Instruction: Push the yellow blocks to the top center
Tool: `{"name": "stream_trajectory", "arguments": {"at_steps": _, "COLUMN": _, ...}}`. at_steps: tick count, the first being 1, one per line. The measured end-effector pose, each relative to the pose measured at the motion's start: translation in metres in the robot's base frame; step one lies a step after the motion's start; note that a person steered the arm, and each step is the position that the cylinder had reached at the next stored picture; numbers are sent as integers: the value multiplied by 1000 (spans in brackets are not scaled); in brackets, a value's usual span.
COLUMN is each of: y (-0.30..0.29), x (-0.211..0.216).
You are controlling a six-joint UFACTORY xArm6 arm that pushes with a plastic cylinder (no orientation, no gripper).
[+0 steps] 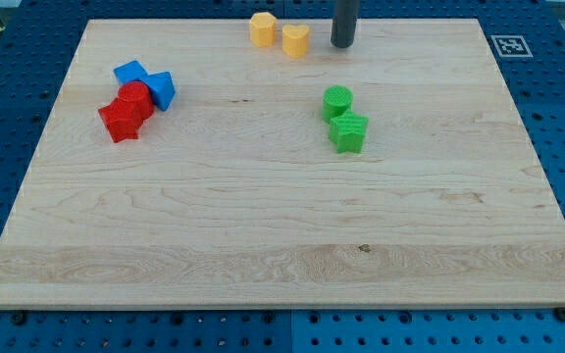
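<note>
Camera view, wooden board (263,226): my tip (342,45) rests near the view's top edge, just right of centre. It is a bare rod end with no jaws, so it grasps nothing and touches no block.

Two yellow blocks lie to the tip's left at the top centre. The nearer yellow block (295,40) sits just beside the tip, apart from it. The farther yellow block (262,29) sits just left of the first; I cannot tell whether the two touch.

Two green blocks (342,119) sit below the tip. Red blocks (127,112) and blue blocks (147,83) cluster at the view's left.
</note>
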State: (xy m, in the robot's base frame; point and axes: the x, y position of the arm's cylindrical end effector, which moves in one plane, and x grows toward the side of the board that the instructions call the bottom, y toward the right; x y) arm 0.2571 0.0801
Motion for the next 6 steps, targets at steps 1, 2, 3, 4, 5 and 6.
{"name": "stream_trajectory", "arguments": {"at_steps": 1, "y": -6, "x": 7}}
{"name": "stream_trajectory", "arguments": {"at_steps": 2, "y": -35, "x": 7}}
{"name": "stream_trajectory", "arguments": {"at_steps": 3, "y": -56, "x": 5}}
{"name": "stream_trajectory", "arguments": {"at_steps": 4, "y": -55, "x": -5}}
{"name": "stream_trajectory", "arguments": {"at_steps": 5, "y": -47, "x": -5}}
{"name": "stream_trajectory", "arguments": {"at_steps": 6, "y": -12, "x": 26}}
